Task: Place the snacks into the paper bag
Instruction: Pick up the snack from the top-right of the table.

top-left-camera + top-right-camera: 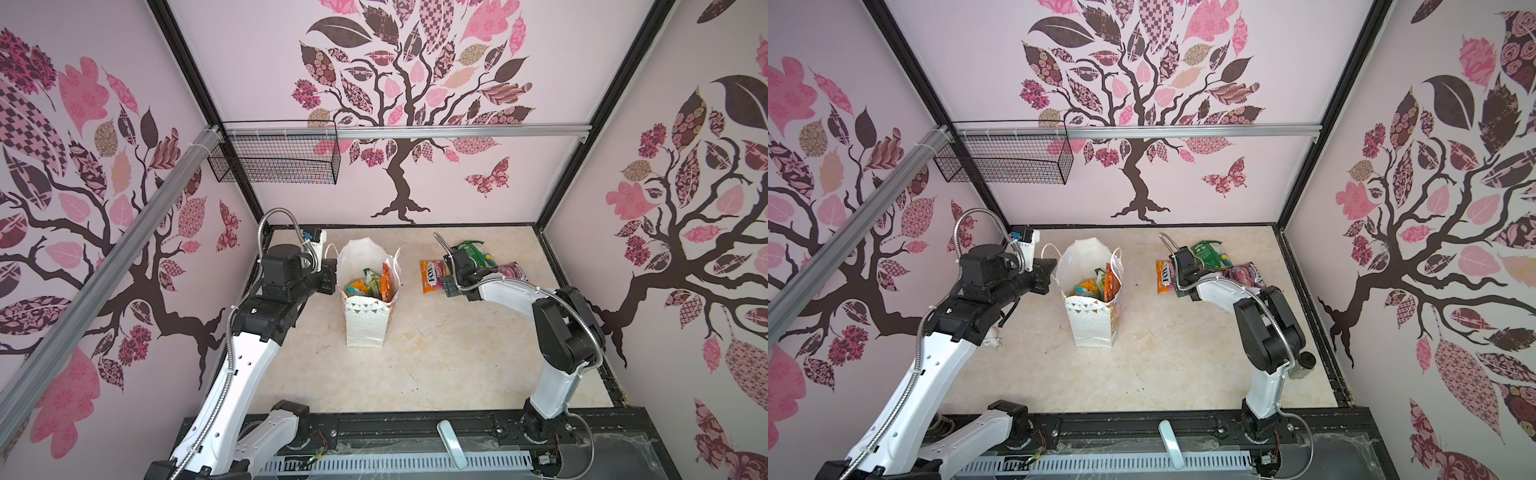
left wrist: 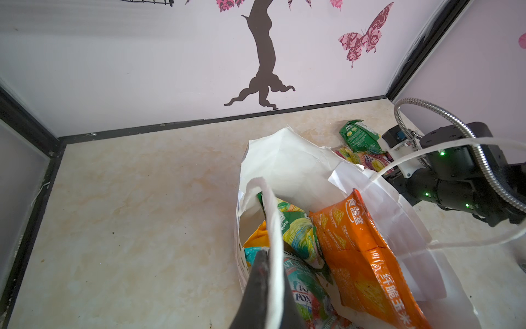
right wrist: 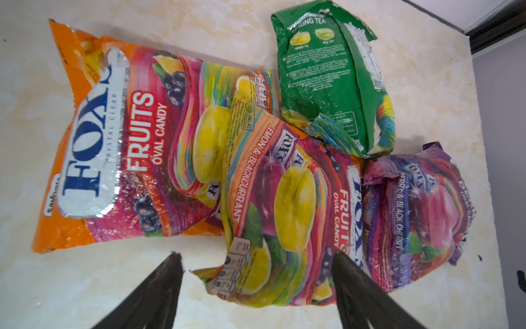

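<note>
Black fingers are standing wide apart on the right gripper (image 3: 256, 253), holding nothing, and they are hanging just over the near short end of a crumpled middle pouch (image 3: 284, 199). That pouch is lying with its long axis running straight away from the wrist, so the open jaws are straddling its width. It is overlapping an orange pouch (image 3: 119, 142) on one side, and a purple pouch (image 3: 421, 213) is lying just beside it on the other, with a green pouch (image 3: 333, 85) beyond. All four are resting on the pale table (image 1: 436, 353), toward the robot's right of the paper bag (image 1: 365, 324), so I am judging the right arm the nearer one for this pick. The left gripper (image 2: 260, 252) is pinching the bag's near handle between its fingers, keeping the mouth open, with several snacks (image 2: 355, 256) already standing inside. In both top views the right arm is covering the middle pouch, which the right wrist view is showing plainly. The left wrist view is showing the bag's contents closest.
</note>
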Action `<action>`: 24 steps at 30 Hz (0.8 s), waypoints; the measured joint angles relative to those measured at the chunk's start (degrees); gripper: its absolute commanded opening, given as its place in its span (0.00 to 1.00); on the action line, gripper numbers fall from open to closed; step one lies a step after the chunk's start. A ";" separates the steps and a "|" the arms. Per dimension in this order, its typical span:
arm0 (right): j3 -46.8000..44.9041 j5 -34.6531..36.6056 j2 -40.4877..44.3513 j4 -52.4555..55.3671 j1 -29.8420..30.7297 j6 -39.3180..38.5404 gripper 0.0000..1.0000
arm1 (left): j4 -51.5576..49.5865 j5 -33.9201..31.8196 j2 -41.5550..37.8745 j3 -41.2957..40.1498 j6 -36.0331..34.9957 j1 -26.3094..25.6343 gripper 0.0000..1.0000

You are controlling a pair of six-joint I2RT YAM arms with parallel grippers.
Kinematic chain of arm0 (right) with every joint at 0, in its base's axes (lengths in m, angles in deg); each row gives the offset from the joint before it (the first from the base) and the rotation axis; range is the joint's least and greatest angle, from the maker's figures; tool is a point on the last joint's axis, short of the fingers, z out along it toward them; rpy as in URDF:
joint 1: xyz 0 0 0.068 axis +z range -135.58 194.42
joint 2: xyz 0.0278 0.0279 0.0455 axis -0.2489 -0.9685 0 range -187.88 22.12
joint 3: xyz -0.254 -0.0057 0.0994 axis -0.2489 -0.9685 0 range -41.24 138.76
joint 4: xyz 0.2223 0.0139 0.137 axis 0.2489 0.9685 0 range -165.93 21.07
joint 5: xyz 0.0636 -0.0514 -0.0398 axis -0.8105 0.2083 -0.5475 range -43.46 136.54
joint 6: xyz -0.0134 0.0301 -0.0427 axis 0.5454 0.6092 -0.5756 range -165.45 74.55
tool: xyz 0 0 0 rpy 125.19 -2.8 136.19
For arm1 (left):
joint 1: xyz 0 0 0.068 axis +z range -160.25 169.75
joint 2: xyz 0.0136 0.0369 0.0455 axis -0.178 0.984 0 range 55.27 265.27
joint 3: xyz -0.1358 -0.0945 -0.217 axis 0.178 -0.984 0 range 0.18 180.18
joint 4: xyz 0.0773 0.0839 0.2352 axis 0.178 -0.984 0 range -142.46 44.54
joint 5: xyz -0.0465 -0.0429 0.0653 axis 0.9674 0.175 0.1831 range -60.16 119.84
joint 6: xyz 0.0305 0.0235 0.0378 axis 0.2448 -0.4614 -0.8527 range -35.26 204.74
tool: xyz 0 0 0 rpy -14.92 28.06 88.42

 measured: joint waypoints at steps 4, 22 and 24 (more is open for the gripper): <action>0.00 -0.13 -0.81 0.04 -0.26 -0.17 0.85 | 0.00 -0.13 0.00 0.00 0.00 0.00 0.00; 1.62 0.66 -5.01 0.15 -0.57 -0.07 0.67 | -0.20 -0.11 -0.31 0.00 0.00 -0.02 0.00; 2.38 0.50 -5.40 0.09 -0.57 0.04 0.58 | -0.24 -0.11 -0.31 0.00 0.02 -0.04 0.00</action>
